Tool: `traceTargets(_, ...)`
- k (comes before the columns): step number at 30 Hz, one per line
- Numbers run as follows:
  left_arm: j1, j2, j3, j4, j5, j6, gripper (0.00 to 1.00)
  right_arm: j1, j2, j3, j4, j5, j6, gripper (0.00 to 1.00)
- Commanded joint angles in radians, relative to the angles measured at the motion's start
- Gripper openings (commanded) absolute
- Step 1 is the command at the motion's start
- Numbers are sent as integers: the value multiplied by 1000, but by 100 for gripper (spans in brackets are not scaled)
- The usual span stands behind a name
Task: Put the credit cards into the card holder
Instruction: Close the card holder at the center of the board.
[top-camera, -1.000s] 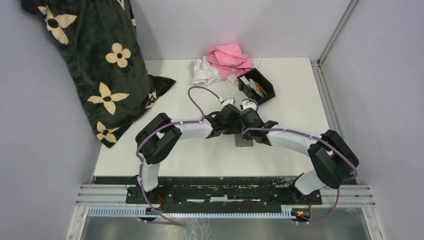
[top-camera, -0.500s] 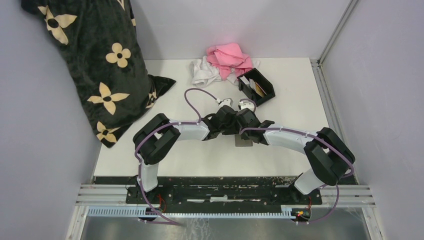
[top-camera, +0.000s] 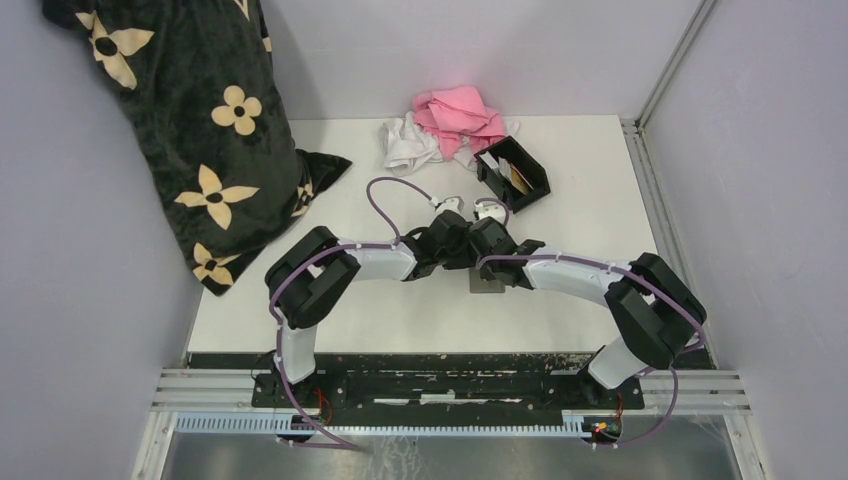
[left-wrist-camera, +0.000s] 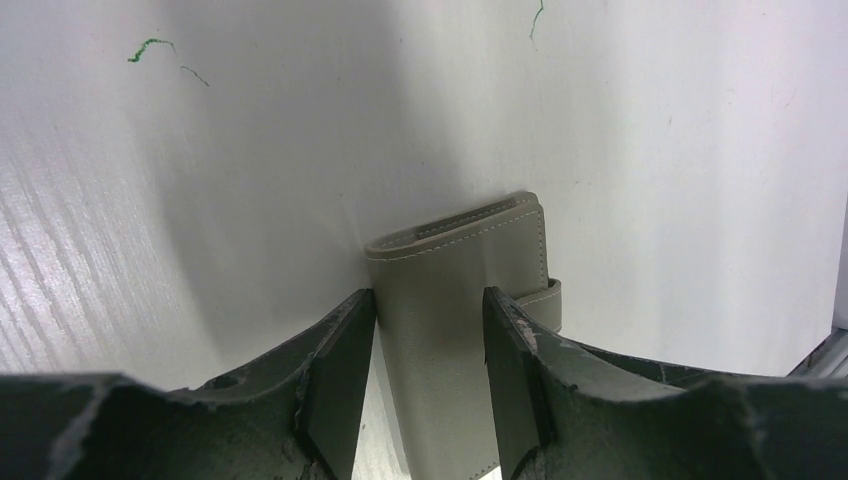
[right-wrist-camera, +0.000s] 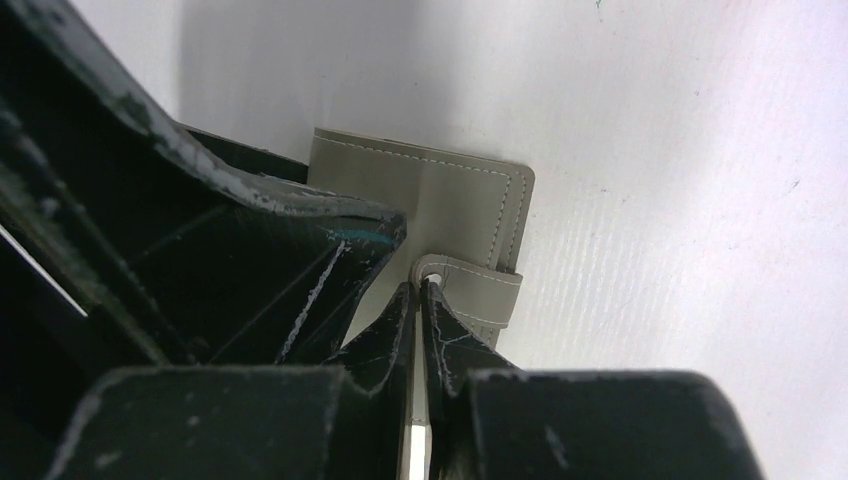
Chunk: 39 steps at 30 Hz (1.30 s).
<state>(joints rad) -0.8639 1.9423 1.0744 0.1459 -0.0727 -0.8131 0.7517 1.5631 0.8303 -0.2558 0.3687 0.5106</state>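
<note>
The black card holder (top-camera: 515, 176) stands at the back right with a white card (top-camera: 490, 163) and a tan card (top-camera: 517, 177) upright inside it. Both arms meet over the grey folding wallet (top-camera: 487, 283) at the table's middle. In the left wrist view my left gripper (left-wrist-camera: 425, 335) is open, its fingers (left-wrist-camera: 340, 385) straddling the closed wallet (left-wrist-camera: 455, 290) just above it. My right gripper (right-wrist-camera: 418, 300) is shut on the wallet's strap (right-wrist-camera: 470, 290), over the wallet's face (right-wrist-camera: 450, 195). No other credit cards show.
A pink cloth (top-camera: 458, 112) and a white cloth (top-camera: 408, 146) lie at the back, just left of the card holder. A black flowered pillow (top-camera: 190, 130) leans against the left wall. A metal rail (top-camera: 640, 160) runs along the table's right edge.
Both wrists have crept slightly leftward. The left jaws have narrowed a little round the wallet. The right gripper stays shut.
</note>
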Motion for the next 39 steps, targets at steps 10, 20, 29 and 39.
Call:
traceTargets(10, 3, 102, -68, -125, 26, 8, 47, 34, 32, 40, -46, -17, 10, 7)
traceTargets(20, 9, 111, -117, -42, 86, -15, 39, 35, 61, 47, -46, -27, 11, 6)
traceTargets(29, 8, 119, -156, 16, 120, -32, 36, 40, 79, 70, -67, -45, 8, 6)
traceTargets(39, 9, 118, -170, 37, 128, -32, 35, 44, 125, 116, -115, -100, 5, 5)
